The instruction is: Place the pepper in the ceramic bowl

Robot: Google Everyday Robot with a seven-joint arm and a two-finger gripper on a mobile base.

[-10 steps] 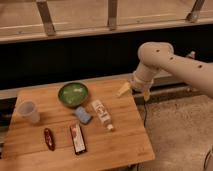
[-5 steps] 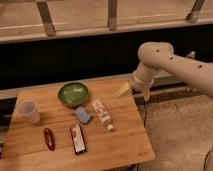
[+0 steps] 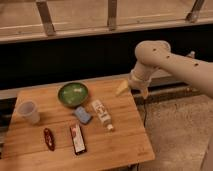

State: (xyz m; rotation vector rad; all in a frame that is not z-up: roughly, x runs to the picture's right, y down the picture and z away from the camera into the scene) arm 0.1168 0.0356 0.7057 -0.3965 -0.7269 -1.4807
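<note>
The pepper is small, dark red and glossy, and lies on the wooden table near its front left. The ceramic bowl is round and green, and sits at the back middle of the table with nothing in it. My gripper hangs from the pale arm over the table's back right edge, well right of the bowl and far from the pepper. Its fingers are apart and hold nothing.
A red-black-white packet lies just right of the pepper. A translucent plastic cup stands at the left. A blue sponge-like item and a white bottle on its side lie in front of the bowl. A dark wall and railing run behind.
</note>
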